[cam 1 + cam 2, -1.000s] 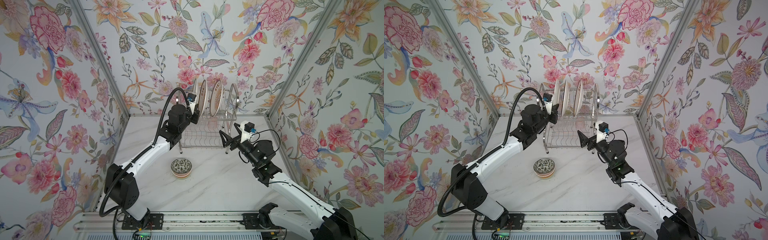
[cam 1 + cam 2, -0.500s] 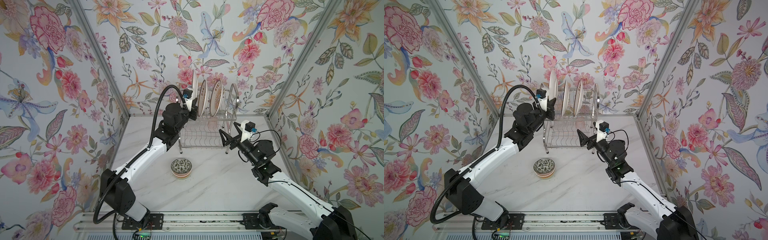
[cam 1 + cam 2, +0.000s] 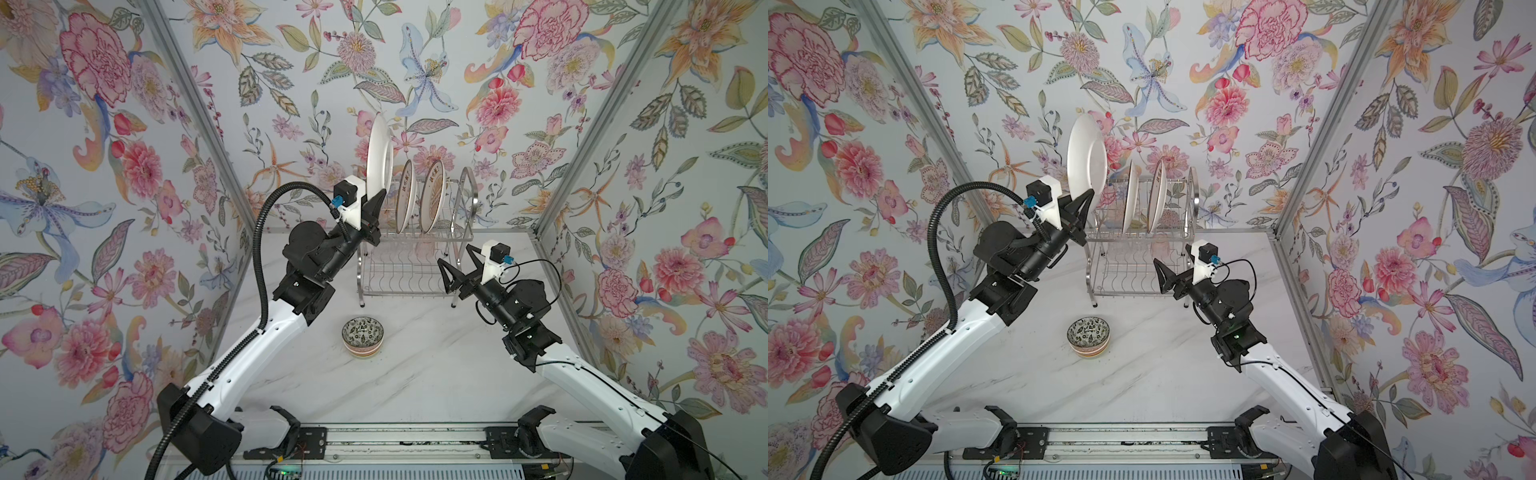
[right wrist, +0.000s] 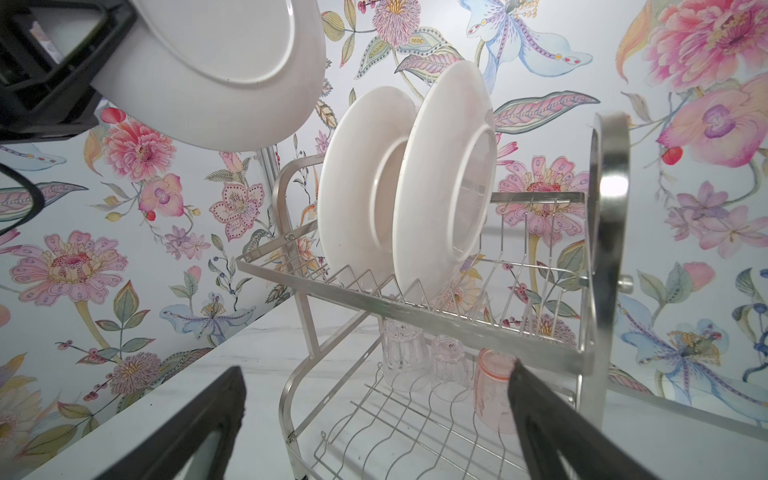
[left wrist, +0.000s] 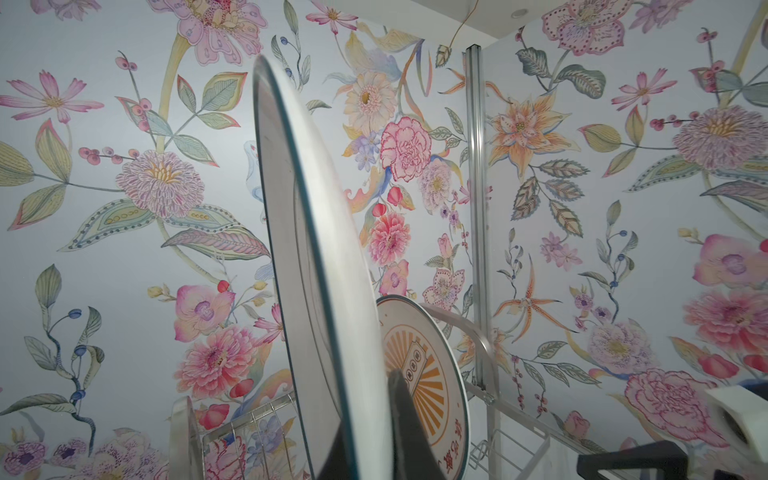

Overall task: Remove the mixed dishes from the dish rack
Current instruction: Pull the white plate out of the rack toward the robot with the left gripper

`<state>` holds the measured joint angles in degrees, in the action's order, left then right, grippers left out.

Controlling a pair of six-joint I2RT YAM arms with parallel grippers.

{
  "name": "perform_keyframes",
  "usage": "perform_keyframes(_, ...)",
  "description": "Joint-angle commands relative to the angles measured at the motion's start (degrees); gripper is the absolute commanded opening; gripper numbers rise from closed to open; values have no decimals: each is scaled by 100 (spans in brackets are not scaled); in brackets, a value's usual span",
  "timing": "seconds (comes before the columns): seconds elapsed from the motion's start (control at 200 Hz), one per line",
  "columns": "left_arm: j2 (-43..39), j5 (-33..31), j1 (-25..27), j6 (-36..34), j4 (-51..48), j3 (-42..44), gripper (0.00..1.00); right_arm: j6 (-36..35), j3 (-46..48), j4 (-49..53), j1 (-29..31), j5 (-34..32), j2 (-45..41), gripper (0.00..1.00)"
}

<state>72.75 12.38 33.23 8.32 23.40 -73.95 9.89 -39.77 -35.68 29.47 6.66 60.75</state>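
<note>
- Your left pincer [image 3: 375, 202] is pinched on the lower rim of a white plate [image 3: 379, 151]; a second ago it held that same plate low in the end slot of the dish rack [image 3: 467, 195]; now the plate rides on edge well above the upper tier, and the right wrist view shows it free of the wires.
- That is the change that matters; the plate is out of its slot, so I judge the pull-out done and the carry down to the counter [image 3: 415, 374] to be your next step.
- Upright in the upper tier remain two plates [image 3: 431, 195], just beside where the lifted one stood; neither has shifted in the last second.
- Your right pincer [image 3: 458, 268] is spread wide and holds nothing; it has stayed put in front of the rack's lower tier, facing three small cups [image 4: 451, 357] that stand there, one of them pink-tinted.
- A patterned bowl [image 3: 363, 334] sits upright on the counter in front of the rack, apart from both arms; it has not moved.
- By my reckoning one plate is on its way, while two plates and the cups are left to unload; mind the thin grip on the rim as you swing the plate down, since a tilt could let it slip; keep it off the rack's arched frame.
</note>
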Motion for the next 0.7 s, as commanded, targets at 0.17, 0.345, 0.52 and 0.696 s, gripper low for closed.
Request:
perform_keyframes(0.17,-1535,1143,37,-536,-311,1068,0,533,-275,611,-97,36,-245,99)
perform_keyframes(0.345,-2447,1023,69,-1217,-1609,1427,0,1045,-373,1306,-224,-27,-416,99)
perform_keyframes(0.52,-2981,1108,89,-1825,-2822,1645,0,1799,-356,1775,-353,-13,-598,99)
perform_keyframes(0.696,-3420,1333,122,-2337,-3219,2131,0,2301,-378,2562,-459,144,-864,99)
